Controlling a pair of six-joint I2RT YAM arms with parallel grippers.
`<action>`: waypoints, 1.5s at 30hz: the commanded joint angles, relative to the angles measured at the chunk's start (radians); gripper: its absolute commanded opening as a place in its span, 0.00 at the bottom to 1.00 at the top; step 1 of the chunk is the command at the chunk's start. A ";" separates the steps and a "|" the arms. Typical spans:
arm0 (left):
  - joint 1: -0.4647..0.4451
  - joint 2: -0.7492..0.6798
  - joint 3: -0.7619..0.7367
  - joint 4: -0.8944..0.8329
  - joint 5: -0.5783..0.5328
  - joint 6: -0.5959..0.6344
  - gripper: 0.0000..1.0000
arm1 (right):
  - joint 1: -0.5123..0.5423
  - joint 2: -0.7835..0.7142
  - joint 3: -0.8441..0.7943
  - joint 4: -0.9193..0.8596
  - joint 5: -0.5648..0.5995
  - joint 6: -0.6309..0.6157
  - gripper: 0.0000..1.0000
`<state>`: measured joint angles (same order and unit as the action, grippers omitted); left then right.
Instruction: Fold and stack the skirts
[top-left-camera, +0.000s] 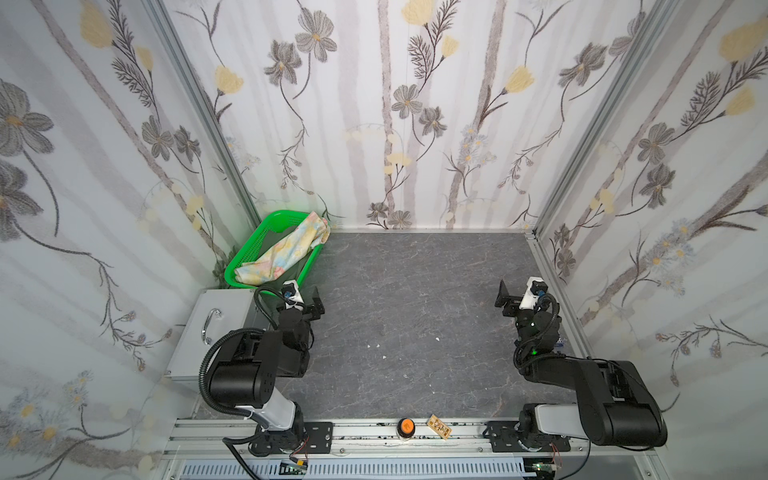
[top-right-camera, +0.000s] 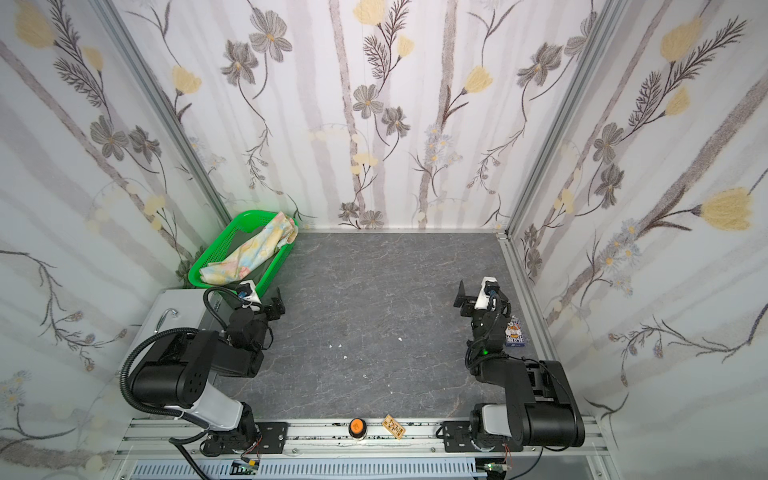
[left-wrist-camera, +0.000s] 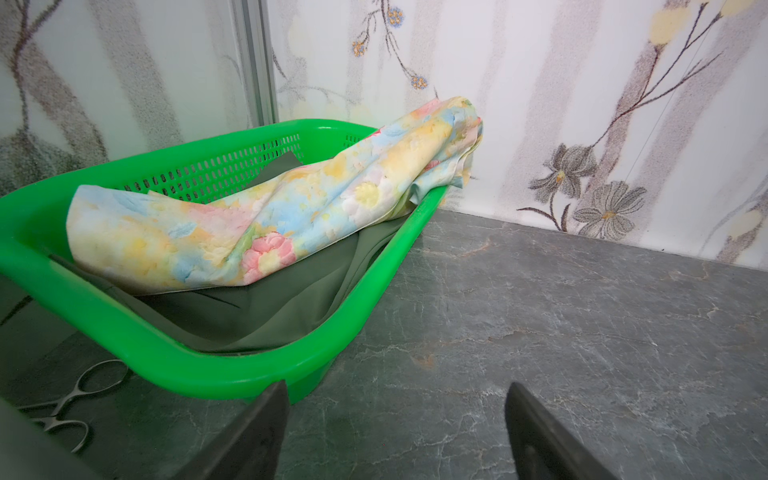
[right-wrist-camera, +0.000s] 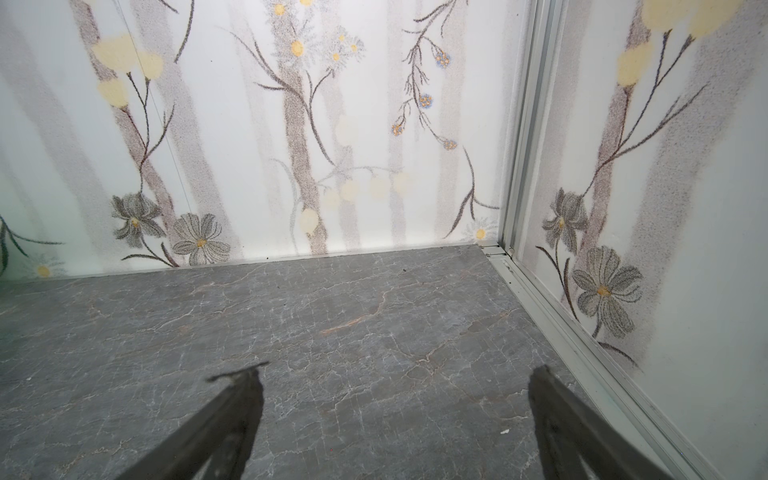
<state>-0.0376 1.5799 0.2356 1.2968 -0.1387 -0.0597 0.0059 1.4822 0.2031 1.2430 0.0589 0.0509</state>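
At your table's (top-left-camera: 415, 311) ten o'clock, crumpled floral skirt (left-wrist-camera: 249, 224) drapes over rumpled olive skirt (left-wrist-camera: 270, 311) in the mesh basket (left-wrist-camera: 124, 332); left claw (left-wrist-camera: 397, 432) and right claw (right-wrist-camera: 395, 424) gape empty.

floral skirt (left-wrist-camera: 266, 220) — rumpled, draped across basket (left-wrist-camera: 124, 328) | olive skirt (left-wrist-camera: 266, 307) — crumpled beneath it

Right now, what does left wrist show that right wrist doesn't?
Only left wrist: the green mesh basket, with the floral skirt lying on the olive green skirt inside it, a ring-handled metal tool beside it, and the open left gripper. Only right wrist: the open right gripper and the aluminium rail along the side wall. Both: grey marbled tabletop, flowered wallpaper, nothing between the jaws.
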 joint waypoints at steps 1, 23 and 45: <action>-0.007 -0.054 -0.013 0.033 -0.059 -0.010 0.76 | 0.033 -0.095 0.025 -0.080 0.074 -0.026 0.94; 0.029 0.147 1.142 -1.240 0.185 -0.241 0.77 | 0.227 -0.131 0.411 -0.701 -0.028 0.245 0.89; 0.056 0.623 1.594 -1.415 0.209 -0.248 0.88 | 0.227 -0.088 0.445 -0.709 -0.084 0.267 0.91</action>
<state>0.0177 2.1948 1.8278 -0.1108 0.1028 -0.3248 0.2344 1.3888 0.6369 0.5339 -0.0273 0.3130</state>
